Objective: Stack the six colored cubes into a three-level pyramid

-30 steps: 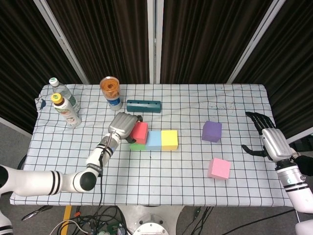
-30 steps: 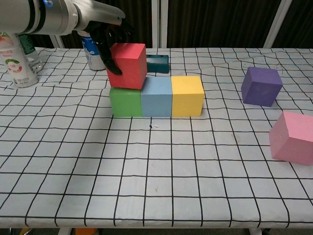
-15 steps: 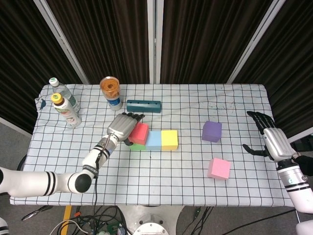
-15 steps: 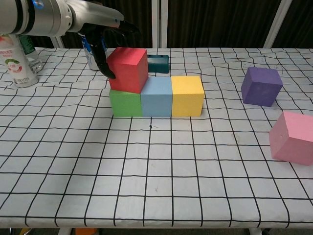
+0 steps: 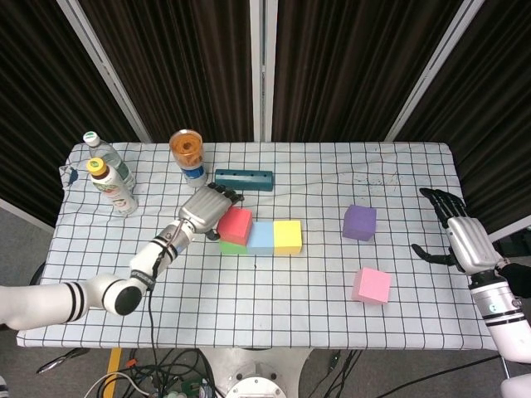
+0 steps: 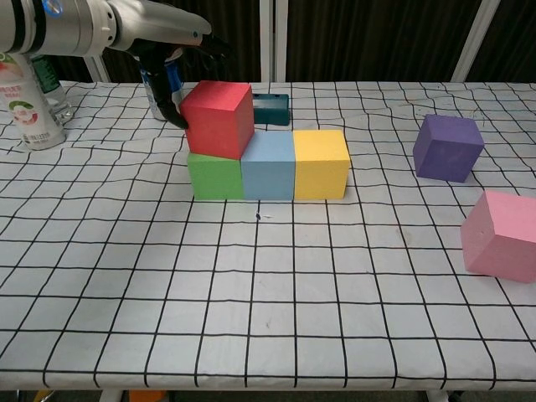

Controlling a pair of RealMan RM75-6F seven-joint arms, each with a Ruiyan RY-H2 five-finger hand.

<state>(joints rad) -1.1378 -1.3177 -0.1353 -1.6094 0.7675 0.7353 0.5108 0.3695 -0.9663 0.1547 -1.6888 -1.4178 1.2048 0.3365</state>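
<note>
From the head view, the counter [image 5: 274, 290] wears a black-gridded white cloth, and at its middle a green cube [image 5: 232, 246], a light blue cube [image 5: 262, 238] and a yellow cube [image 5: 288, 236] sit touching in a row, with a red cube [image 5: 236, 225] on top, over the green one and overlapping the blue. The left hand [image 5: 204, 212] lies against the red cube's left side, fingers spread along it; whether it grips cannot be told. The purple cube [image 5: 359, 222] stands well to the right, the pink cube [image 5: 371, 285] nearer. The right hand [image 5: 458, 235] hovers at the right edge, fingers apart, holding nothing. Two bottles [image 5: 112, 182] and an orange-lidded can [image 5: 188, 156] stand at the far left, a teal block behind the red cube. In the chest view, the red cube [image 6: 219, 119] sits slightly tilted, the left hand [image 6: 172, 65] touching its far-left edge.
</note>
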